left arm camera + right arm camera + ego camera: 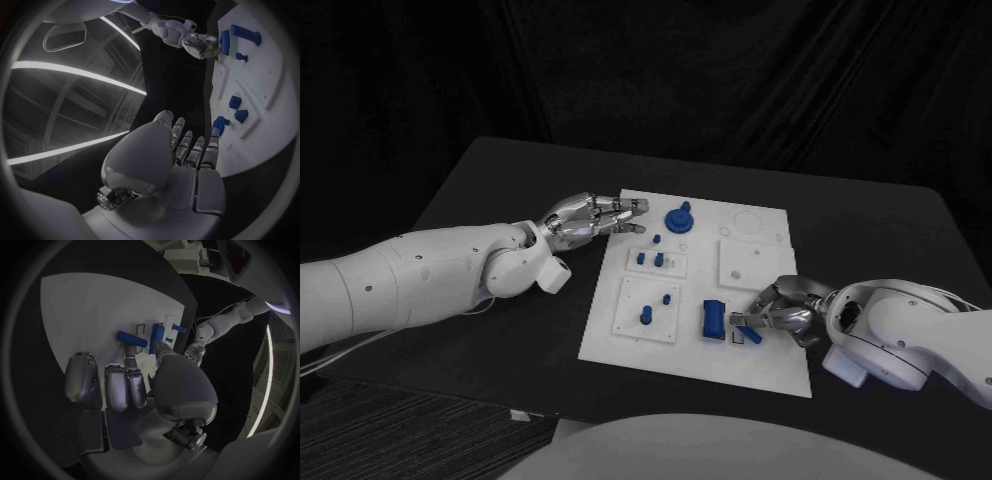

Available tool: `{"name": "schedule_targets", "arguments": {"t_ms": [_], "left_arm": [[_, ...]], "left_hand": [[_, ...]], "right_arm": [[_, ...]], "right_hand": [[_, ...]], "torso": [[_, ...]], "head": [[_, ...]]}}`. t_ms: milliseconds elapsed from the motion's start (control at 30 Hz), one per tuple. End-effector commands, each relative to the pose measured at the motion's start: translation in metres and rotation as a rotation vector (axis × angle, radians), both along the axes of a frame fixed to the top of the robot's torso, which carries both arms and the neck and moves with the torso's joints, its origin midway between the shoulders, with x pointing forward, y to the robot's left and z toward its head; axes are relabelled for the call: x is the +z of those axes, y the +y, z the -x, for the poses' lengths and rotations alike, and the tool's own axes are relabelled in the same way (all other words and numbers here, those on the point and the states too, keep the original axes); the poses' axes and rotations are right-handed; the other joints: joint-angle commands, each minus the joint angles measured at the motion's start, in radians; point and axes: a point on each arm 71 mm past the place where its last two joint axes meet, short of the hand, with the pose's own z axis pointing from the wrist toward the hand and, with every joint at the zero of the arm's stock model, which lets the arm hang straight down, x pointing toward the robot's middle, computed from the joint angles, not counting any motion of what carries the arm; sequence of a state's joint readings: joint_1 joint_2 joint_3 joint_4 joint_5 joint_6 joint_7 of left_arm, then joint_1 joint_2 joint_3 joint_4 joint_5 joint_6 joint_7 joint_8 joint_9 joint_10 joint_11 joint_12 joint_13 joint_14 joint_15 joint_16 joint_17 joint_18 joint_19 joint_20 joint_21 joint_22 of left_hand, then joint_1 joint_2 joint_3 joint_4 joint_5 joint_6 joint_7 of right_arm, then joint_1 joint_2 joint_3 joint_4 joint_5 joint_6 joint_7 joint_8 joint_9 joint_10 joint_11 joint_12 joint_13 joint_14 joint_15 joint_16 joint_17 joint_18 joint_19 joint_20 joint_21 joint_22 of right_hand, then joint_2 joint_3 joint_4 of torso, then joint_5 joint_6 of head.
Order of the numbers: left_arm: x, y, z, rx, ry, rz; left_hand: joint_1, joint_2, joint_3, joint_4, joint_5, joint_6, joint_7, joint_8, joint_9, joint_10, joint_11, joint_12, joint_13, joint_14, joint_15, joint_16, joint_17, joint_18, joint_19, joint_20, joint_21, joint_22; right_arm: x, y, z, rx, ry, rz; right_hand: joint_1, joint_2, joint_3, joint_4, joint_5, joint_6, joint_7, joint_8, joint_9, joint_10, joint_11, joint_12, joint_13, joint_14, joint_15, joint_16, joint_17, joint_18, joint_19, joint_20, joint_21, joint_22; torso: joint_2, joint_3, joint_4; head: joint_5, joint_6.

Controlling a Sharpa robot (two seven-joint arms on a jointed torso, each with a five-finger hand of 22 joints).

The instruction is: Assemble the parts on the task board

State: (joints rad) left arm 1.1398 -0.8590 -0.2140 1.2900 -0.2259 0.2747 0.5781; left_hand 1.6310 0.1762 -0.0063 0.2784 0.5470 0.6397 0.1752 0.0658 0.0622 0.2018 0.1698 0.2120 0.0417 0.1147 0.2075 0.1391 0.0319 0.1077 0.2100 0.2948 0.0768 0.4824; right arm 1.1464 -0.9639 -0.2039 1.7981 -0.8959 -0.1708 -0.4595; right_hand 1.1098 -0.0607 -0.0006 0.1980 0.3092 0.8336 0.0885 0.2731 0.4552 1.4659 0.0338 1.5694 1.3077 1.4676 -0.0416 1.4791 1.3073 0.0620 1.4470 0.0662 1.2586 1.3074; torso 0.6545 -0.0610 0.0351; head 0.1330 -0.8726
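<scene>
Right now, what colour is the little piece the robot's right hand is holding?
Blue. The right hand pinches a small blue bar over the white task board; the right wrist view shows it best.

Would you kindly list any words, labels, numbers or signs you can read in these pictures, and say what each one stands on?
None can be read.
Task board: white plate with blue parts, no legible print.
Left hand and right hand: no readable marking.
Left wrist view: a small reddish mark on a pale strip in the background is too blurred to read.
</scene>
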Motion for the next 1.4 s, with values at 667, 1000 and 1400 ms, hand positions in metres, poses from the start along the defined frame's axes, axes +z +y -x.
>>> {"name": "schedule_targets", "arguments": {"t_ms": [667,1000,1400], "left_arm": [[-0.0005,-0.0018,0.0006,-0.012,0.007,0.016],[-0.0006,-0.0021,0.0007,-0.013,0.008,0.017],[-0.0008,-0.0021,0.0010,-0.014,0.010,0.016]], "left_hand": [[0.006,0.002,0.008,0.001,0.002,-0.007,-0.001,0.004,0.000,0.000,0.008,0.002,0.001,-0.003,0.001,0.005,0.000,-0.016,-0.002,-0.002,0.003,-0.002],[0.005,0.002,0.011,0.002,0.002,-0.007,-0.001,0.004,0.000,-0.001,0.009,0.002,0.001,-0.004,0.000,0.004,0.000,-0.016,-0.002,-0.002,0.003,-0.002],[0.005,0.002,0.011,0.002,0.002,-0.007,-0.001,0.004,0.000,-0.001,0.009,0.002,0.001,-0.004,0.000,0.004,0.000,-0.016,-0.002,-0.002,0.003,-0.002]], "right_arm": [[-0.0030,0.0053,0.0033,0.078,0.004,0.002],[-0.0025,0.0060,0.0019,0.057,-0.010,0.002],[-0.0028,0.0069,0.0013,0.047,-0.011,0.008]], "right_hand": [[0.157,0.020,0.019,-0.129,0.214,-0.046,0.033,0.022,-0.102,0.105,0.005,0.001,0.263,0.052,0.009,-0.004,0.026,0.012,-0.007,0.008,-0.027,0.164],[0.172,0.044,0.032,-0.151,0.231,0.014,0.016,0.077,-0.088,0.105,-0.010,0.001,0.263,0.054,-0.003,-0.002,0.030,0.012,-0.005,0.000,-0.026,0.165],[0.159,0.060,0.044,-0.155,0.300,0.033,0.001,0.117,-0.072,0.105,-0.023,0.001,0.263,0.059,-0.016,0.002,0.041,0.011,0.000,-0.013,-0.022,0.166]], "torso": [[0.000,0.0000,0.0001],[0.000,0.0000,0.0001],[0.000,0.0000,0.0001]], "head": [[0.001,0.000],[0.001,0.000],[0.002,0.000]]}}
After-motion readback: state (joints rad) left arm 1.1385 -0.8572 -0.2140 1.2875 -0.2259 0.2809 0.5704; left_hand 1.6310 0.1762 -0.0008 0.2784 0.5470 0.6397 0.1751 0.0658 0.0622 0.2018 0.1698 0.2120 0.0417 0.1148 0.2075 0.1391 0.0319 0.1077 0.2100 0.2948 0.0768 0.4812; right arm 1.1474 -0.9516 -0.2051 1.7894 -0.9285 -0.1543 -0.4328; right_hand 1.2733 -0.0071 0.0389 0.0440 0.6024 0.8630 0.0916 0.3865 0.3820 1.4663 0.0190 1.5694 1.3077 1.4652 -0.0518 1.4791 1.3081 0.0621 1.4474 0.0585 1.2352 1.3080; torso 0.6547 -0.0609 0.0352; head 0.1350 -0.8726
